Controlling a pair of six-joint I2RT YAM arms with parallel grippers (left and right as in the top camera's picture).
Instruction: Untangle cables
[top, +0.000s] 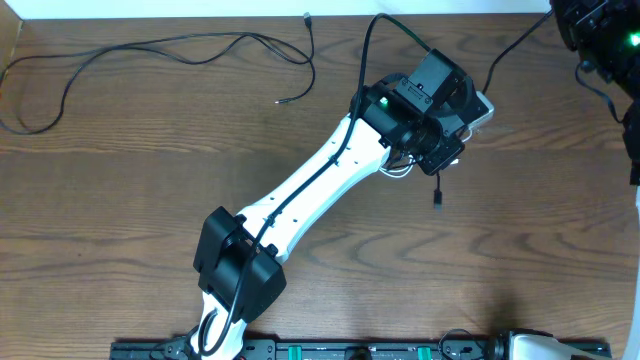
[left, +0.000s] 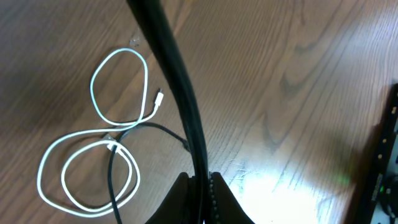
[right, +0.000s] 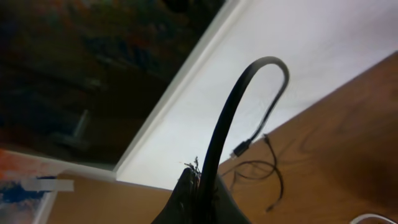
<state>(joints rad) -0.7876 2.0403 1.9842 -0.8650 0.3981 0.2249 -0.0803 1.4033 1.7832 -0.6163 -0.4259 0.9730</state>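
Two tools, both pressed together on black cord. The left tool (left: 199, 182) pinches a black cable (left: 180, 93) that runs up and away, probably to draw it clear of the white loops. The right tool (right: 199, 178) grips a black strand (right: 224, 118) arching to a dangling plug (right: 240, 149). Under the left tool the white cable (left: 92, 88) lies looped on the table (left: 298, 93), a thin black cord (left: 163, 129) crossing it. The longer black cable (top: 200, 38) sprawls well apart, far left.
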